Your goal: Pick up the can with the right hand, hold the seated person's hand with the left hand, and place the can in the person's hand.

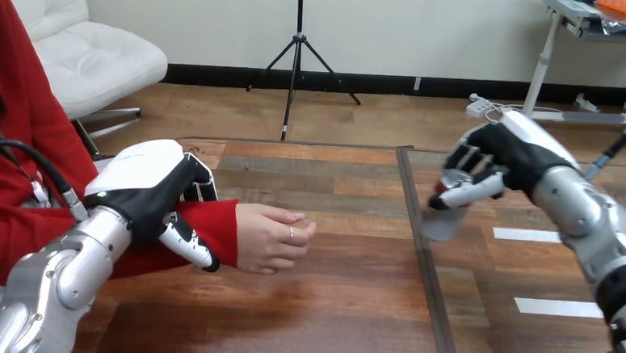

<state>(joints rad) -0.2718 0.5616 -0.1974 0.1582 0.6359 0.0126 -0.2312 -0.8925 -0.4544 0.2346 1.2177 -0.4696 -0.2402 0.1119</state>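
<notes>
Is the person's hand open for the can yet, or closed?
Loosely curled, not spread: the person's hand is held up above the brown wooden table, fingers bent in toward the palm.

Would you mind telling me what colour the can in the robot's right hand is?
Red and silver-grey; the can shows best in the head view, inside the right hand.

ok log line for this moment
left hand curled round person's wrist | right hand gripping can | can apart from person's hand

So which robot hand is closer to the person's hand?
Left. The left hand wraps the forearm right beside the person's hand; the right hand, gripping the can, is apart, further right.
</notes>
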